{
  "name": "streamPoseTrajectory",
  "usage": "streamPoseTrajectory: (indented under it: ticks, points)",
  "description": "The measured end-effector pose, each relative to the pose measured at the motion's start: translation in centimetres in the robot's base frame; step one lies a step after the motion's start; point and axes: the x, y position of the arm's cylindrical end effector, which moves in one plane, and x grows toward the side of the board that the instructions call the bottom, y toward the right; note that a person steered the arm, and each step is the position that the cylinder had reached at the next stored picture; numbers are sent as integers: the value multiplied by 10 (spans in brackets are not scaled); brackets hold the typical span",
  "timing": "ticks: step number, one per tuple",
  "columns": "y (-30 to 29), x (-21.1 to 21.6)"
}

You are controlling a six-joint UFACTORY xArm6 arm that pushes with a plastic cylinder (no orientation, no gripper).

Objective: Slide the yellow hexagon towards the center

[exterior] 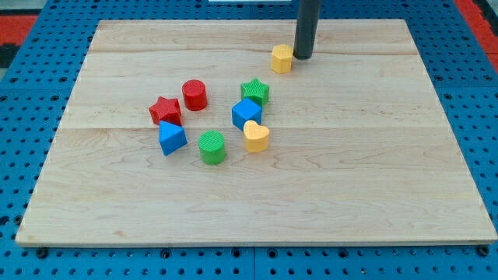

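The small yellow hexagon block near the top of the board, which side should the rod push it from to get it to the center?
Push the yellow hexagon block on its upper-right face. My tip sits at its right edge, so shift slightly toward the view's top, then drive down-left. The green star block lies along that path, so it will probably get nudged.

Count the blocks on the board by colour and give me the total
Yellow: 2, the yellow hexagon by my tip and the yellow heart
Red: 2, red star, red cylinder
Green: 2, green star, green cylinder
Blue: 2, blue cube, blue block
Total: 8
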Motion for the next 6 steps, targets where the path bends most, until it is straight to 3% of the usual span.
streamPoseTrajectory:
  ticks: [1, 2, 3, 4, 5, 6]
  points:
    - [-46, -27]
    - [-66, 37]
    - [-55, 73]
    - [-58, 29]
    - [-20, 1]
    - [12, 9]
